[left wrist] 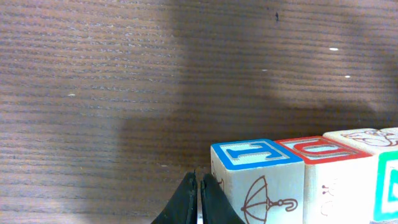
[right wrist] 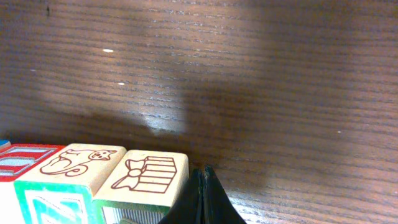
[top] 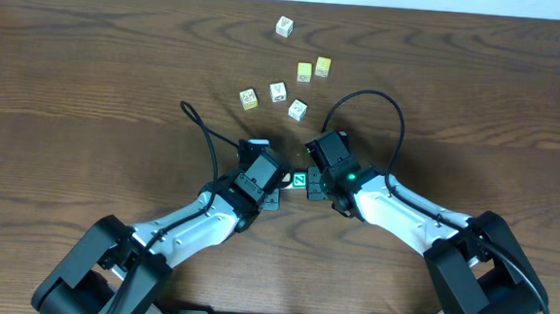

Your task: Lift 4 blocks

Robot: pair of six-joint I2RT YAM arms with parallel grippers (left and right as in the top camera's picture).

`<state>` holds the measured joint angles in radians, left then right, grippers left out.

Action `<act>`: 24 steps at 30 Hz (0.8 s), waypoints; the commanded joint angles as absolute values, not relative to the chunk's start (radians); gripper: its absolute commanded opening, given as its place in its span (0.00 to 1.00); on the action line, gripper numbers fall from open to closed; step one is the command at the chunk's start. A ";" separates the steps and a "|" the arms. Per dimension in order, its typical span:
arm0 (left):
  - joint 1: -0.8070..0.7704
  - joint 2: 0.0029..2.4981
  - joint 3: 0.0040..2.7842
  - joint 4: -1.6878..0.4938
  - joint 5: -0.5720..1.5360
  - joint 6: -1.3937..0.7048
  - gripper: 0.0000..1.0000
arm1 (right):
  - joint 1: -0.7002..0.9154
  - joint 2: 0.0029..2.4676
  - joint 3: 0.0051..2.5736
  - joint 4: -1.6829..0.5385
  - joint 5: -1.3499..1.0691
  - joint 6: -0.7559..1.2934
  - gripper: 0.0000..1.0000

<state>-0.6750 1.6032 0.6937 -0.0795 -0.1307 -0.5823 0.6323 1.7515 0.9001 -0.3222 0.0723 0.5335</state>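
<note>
A row of small wooden blocks [top: 299, 182] sits squeezed between my two grippers near the table's middle. In the left wrist view the row starts with a blue-edged block [left wrist: 258, 180] bearing an umbrella, then a red-edged block [left wrist: 329, 168], then a cream-topped block [left wrist: 367, 135] with a green face. My left gripper [left wrist: 199, 190] is shut, its tips against the blue block's outer side. In the right wrist view a gift-picture block [right wrist: 146, 177] ends the row, beside a cat-picture block [right wrist: 78, 162] with a green letter face. My right gripper [right wrist: 202, 183] is shut against the gift block. I cannot tell whether the row is off the table.
Several loose cubes lie farther back: a white one [top: 284, 26], two yellow ones [top: 305, 72] [top: 323, 66], and three pale ones [top: 248, 99] [top: 277, 91] [top: 297, 109]. Black cables loop above each wrist [top: 371, 99]. Both arms [top: 198, 220] reach in from the near edge.
</note>
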 commanded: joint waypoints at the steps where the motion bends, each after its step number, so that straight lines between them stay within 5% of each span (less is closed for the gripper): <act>1: -0.733 1.599 0.759 0.001 0.138 -0.570 0.07 | 0.687 1.746 0.940 -0.293 -0.286 0.526 0.01; 24: -0.733 1.599 0.759 0.001 0.138 -0.570 0.07 | 0.673 1.746 0.940 -0.283 -0.285 0.519 0.07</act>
<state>-0.6750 1.6032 0.6937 -0.0772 -0.1230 -0.5793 0.6174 1.7512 0.9005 -0.3260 0.0608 0.5224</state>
